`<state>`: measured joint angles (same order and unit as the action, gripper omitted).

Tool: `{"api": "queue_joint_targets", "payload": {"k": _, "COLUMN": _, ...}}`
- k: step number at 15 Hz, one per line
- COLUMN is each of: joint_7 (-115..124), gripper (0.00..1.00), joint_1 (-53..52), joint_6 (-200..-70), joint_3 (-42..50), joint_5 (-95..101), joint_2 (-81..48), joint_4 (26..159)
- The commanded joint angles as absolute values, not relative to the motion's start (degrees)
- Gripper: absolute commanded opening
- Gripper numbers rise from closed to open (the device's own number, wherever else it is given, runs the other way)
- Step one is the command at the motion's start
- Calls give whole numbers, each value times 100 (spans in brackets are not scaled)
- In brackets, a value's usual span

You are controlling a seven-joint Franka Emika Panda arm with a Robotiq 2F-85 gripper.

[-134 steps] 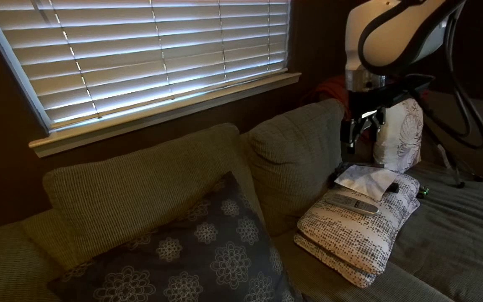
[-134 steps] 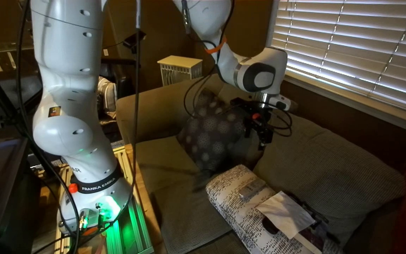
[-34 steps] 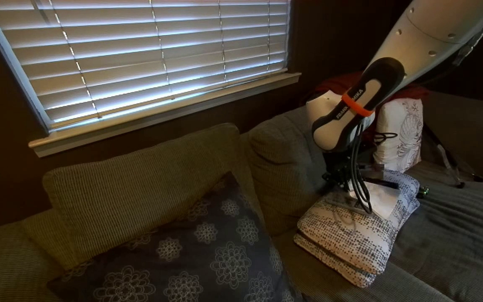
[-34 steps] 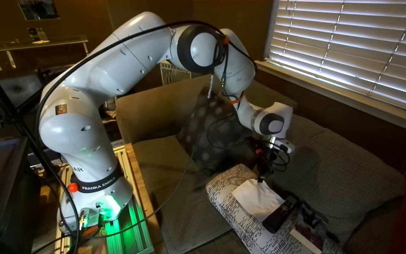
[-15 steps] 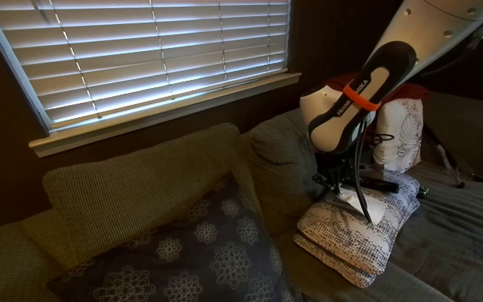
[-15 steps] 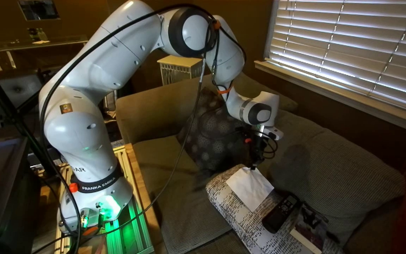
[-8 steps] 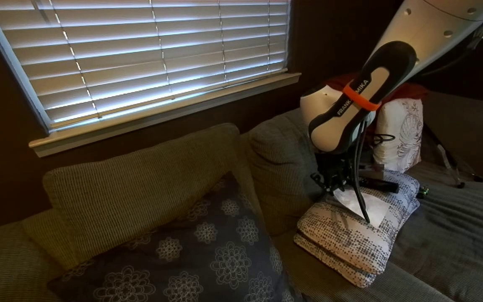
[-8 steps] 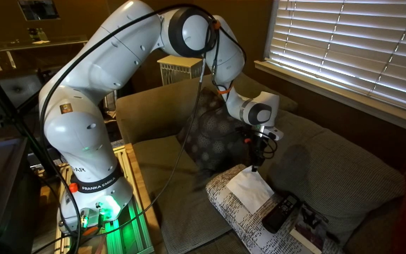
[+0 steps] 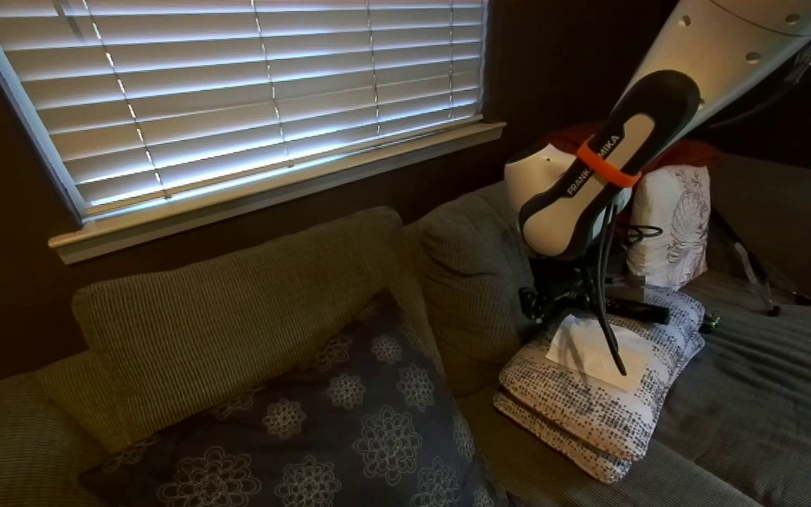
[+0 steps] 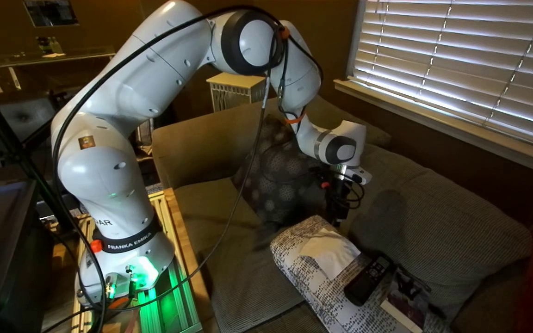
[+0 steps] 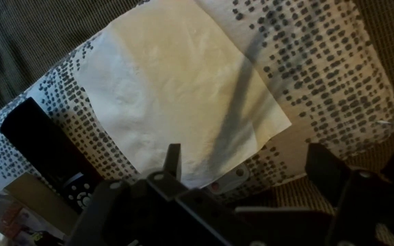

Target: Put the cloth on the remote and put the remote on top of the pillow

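Wrist view, left to right, all places off the thin off-white square cloth (image 11: 180,92).

Far left of it: tan-edged box or book with a printed face (image 11: 29,212), can't tell which; no job here, I'd say. Just left, with a strip of puffy white fabric cushion with dark speckles (image 11: 333,92) between: long black plastic remote (image 11: 51,147), uncovered.

The cloth lies spread, not bunched, likely for max cover. Poking out under its lower edge: end of a grey plastic remote (image 11: 229,179), the rest hidden. Task doesn't say which remote; grey fits, being the one under the cloth. If black is meant, cover is on the wrong one. Cushion runs beneath both remotes, so pillow half looks met either way.

Above the cloth's lower edge, reaching right past it: black two-finger gripper (image 11: 245,150), jaws wide, nothing pinched, presumably so backing off won't drag the cloth. Touching it or not, can't tell.
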<state>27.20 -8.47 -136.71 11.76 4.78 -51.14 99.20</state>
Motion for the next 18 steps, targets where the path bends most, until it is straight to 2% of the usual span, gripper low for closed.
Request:
{"api": "queue_joint_targets", "payload": {"k": 1, "joint_7": 2051, "gripper": 100, "joint_1": -784, "joint_6": -14124, "joint_3": 1147, "joint_5": 788, "joint_2": -4914, "joint_4": 10399}}
{"api": "queue_joint_targets", "payload": {"k": 7, "joint_7": 1404, "gripper": 100, "joint_1": -857, "joint_6": -14722, "joint_3": 1405, "joint_5": 1497, "joint_2": -5010, "joint_4": 10715}}
{"api": "queue_joint_targets", "payload": {"k": 11, "joint_7": 800, "gripper": 100, "joint_1": -608, "joint_6": -15072, "joint_3": 1139, "joint_5": 1481, "joint_2": -5092, "joint_4": 10738}}
{"api": "queue_joint_targets", "payload": {"k": 15, "joint_7": 5, "gripper": 100, "joint_1": -210, "joint_6": -14838, "joint_3": 728, "joint_5": 1319, "joint_2": -5170, "joint_4": 10634}}
{"api": "queue_joint_targets", "payload": {"k": 18, "joint_7": -45, "gripper": 100, "joint_1": -149, "joint_6": -14676, "joint_3": 739, "joint_5": 1315, "joint_2": -5266, "joint_4": 10543}}
